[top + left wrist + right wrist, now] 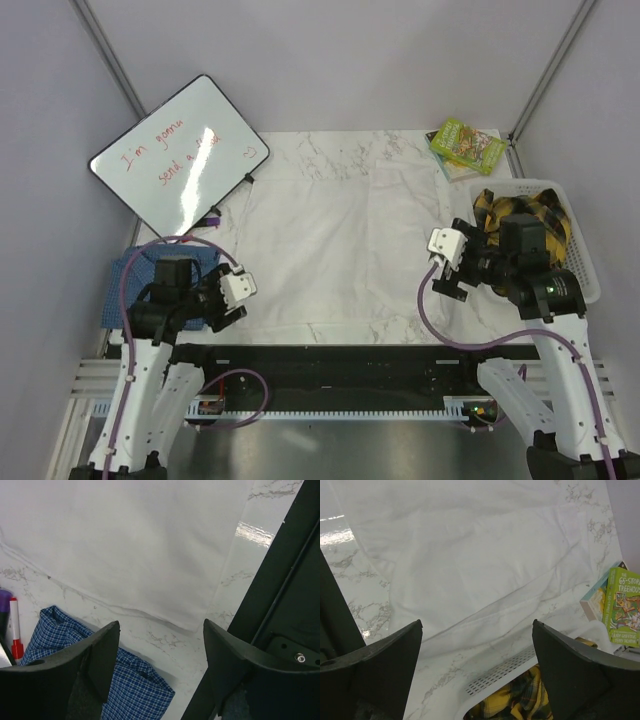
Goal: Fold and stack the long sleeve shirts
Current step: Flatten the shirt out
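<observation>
- A white rectangular whiteboard with red handwriting leans at the far left, beyond the table's corner.
- The blue fine-checked long sleeve shirt lies folded in a rough rectangle at the near left edge of the white marble table, partly hidden under the left arm. In the left wrist view its cloth shows soft folds, apart from the white shirt, with bare marble between them.
- A red-capped marker lies just beside the blue shirt on its left.
- The left gripper hovers over the near left of the table. Its dark fingers stand wide apart with nothing between them.
- The large plain white long sleeve shirt is spread flat over the middle of the table and covers most of it. It has shallow creases and a few long fold lines, and one near corner rests on the marble close to the table's black front rail.
- The right gripper hangs above the right edge of the white shirt. Its claw is spread wide and empty.
- A green paperback book lies at the far right corner, just beyond the white shirt.
- A white slotted plastic basket stands at the right edge, holding a yellow and black checked cloth.
</observation>
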